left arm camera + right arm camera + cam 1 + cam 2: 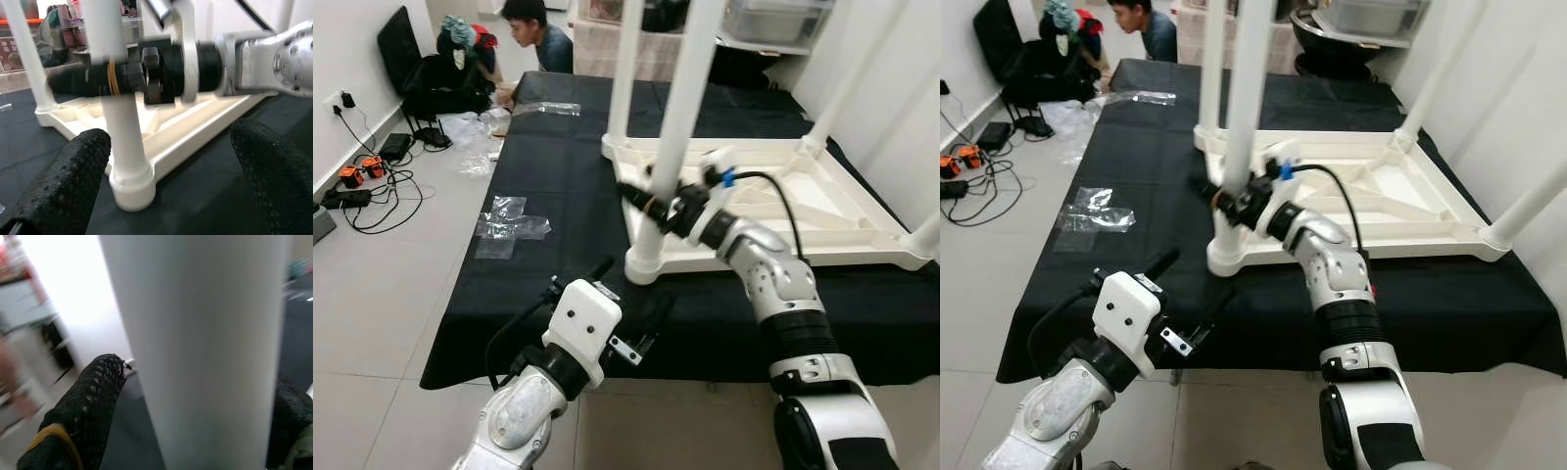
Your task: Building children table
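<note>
Table leg (680, 127), near-corner one: our right gripper (641, 201) is open round it low down, fingers either side of the white tube, just above the corner socket (646, 264). In the right wrist view the tube sits betw. the two black pads (88, 401), with a clear gap to the left one.

Left gripper (626, 313) hovers in front of the same leg, closer to us than it and lower, over the black cloth (548, 176); fingers wide apart, holding nothing.

Table top (803, 211) lies upside down on the cloth, underside ribs up. Leg stands upright out of its near corner; long axis vertical, free end pointing at ceiling. Other legs (625, 69) stand the same way beyond it and off to the right.

Step, as we judge it: seating/tightening this leg in its socket. Whether it is fully home – can't tell. Next move prob. needs a twist about the leg's own axis w/ grip kept square, left gripper bracing the top's corner so it won't skid.

Person (538, 34) sits well beyond the leg, at cloth's far end.
</note>
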`<state>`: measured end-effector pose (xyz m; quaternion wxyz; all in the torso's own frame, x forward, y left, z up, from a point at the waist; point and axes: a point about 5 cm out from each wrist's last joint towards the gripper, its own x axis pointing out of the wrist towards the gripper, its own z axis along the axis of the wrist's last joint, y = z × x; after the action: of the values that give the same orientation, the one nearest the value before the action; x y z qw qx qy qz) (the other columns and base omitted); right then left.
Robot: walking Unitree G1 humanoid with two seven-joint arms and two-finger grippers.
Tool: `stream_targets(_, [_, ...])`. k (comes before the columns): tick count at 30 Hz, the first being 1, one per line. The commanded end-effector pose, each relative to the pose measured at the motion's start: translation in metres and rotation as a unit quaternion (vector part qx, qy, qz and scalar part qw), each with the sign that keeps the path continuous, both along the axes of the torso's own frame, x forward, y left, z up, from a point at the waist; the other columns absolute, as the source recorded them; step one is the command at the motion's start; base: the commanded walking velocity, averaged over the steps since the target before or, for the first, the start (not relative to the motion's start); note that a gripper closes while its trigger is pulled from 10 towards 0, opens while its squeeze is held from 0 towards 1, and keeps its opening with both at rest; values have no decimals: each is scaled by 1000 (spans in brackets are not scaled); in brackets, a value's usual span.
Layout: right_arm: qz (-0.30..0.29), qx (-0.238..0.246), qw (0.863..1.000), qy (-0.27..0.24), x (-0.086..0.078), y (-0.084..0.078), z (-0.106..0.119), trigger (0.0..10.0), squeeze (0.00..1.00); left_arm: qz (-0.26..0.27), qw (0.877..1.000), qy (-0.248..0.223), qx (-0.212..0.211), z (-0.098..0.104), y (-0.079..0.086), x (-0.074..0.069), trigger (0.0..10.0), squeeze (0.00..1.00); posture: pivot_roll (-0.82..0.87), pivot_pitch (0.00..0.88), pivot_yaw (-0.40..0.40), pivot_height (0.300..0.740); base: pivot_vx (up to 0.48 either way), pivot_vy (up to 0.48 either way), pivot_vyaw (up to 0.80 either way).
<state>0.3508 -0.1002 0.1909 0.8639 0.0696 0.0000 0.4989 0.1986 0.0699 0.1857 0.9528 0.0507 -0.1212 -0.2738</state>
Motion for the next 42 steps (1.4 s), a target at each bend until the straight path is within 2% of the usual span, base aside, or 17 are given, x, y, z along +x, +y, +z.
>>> stream_targets(1, [56, -23, 998, 11, -7, 17, -13, 10000, 0, -5, 1000, 6, -4, -3, -2, -2, 10000, 0, 95, 45, -122, 740, 0, 0, 0])
stream_targets(4, [60, -24, 998, 13, -6, 22, -15, 10000, 0, -4, 1000, 6, -3, -3, -1, -2, 10000, 0, 97, 48, -120, 740, 0, 0, 0])
stream_targets(5, [71, -17, 997, 9, -8, 27, -13, 1373, 0, -4, 1000, 6, -3, -3, -1, -2, 10000, 0, 97, 48, -121, 740, 0, 0, 0])
stream_targets(15, [-105, -14, 994, 12, 19, 26, -10, 0, 0, -3, 1000, 6, -3, -3, -1, -1, 10000, 0, 96, 51, -124, 740, 0, 0, 0])
stream_targets(16, [-308, -18, 951, 23, 36, 1, -9, 0, 0, -3, 1000, 7, -3, -3, -1, -1, 10000, 0, 93, 51, -123, 740, 0, 0, 0])
stream_targets(17, [-308, -18, 951, 23, 36, 1, -9, 0, 0, -3, 1000, 7, -3, -3, -1, -1, 10000, 0, 93, 51, -123, 740, 0, 0, 0])
stream_targets(18, [-436, -24, 899, 33, 39, -20, -11, 0, 0, -4, 1000, 7, -3, -3, -2, -1, 10000, 0, 90, 51, -120, 740, 0, 0, 0])
stream_targets(21, [-537, -26, 843, 32, 32, -37, -11, 0, 0, -5, 1000, 7, -3, -3, -3, -1, 10000, 0, 91, 46, -122, 740, 0, 0, 0])
stream_targets(28, [-621, -10, 783, 29, 13, -42, -10, 0, 0, -6, 1000, 7, -4, -3, -3, -2, 10000, 0, 91, 46, -122, 740, 0, 0, 0])
stream_targets(29, [-621, -10, 783, 29, 13, -42, -10, 0, 0, -6, 1000, 7, -4, -3, -3, -2, 10000, 0, 91, 46, -122, 740, 0, 0, 0])
stream_targets(30, [-607, 4, 794, 41, 11, -31, -11, 10000, 0, -6, 1000, 8, -4, -4, -3, -2, 10000, 0, 88, 40, -119, 740, 0, 0, 0])
stream_targets(32, [-578, 25, 815, 44, 12, -19, -9, 10000, 0, -6, 1000, 8, -4, -4, -3, -2, 10000, 0, 85, 36, -119, 740, 0, 0, 0])
stream_targets(33, [-541, 48, 839, 35, 14, -9, -5, 10000, 1000, -7, 1000, 8, -3, -4, -4, -2, 10000, 0, 88, 33, -120, 740, 0, 0, 0])
stream_targets(35, [-526, 62, 848, 18, 16, -6, 1, 10000, 1000, -7, 1000, 8, -3, -4, -4, -3, 10000, 0, 89, 32, -123, 740, 0, 0, 0])
stream_targets(36, [-523, 69, 850, 5, 18, -5, 6, 10000, 0, -7, 1000, 7, -3, -4, -4, -2, 10000, 0, 89, 32, -123, 740, 0, 0, 0])
stream_targets(38, [-515, 71, 854, -11, 21, -7, 14, 10000, 0, -6, 1000, 7, -3, -4, -3, -2, 10000, 0, 90, 31, -124, 740, 0, 0, 0])
stream_targets(42, [-366, 97, 926, 1, 28, 0, 30, 10000, 0, -6, 1000, 7, -4, -4, -3, -2, 10000, 0, 85, 28, -121, 740, 0, 0, 0])
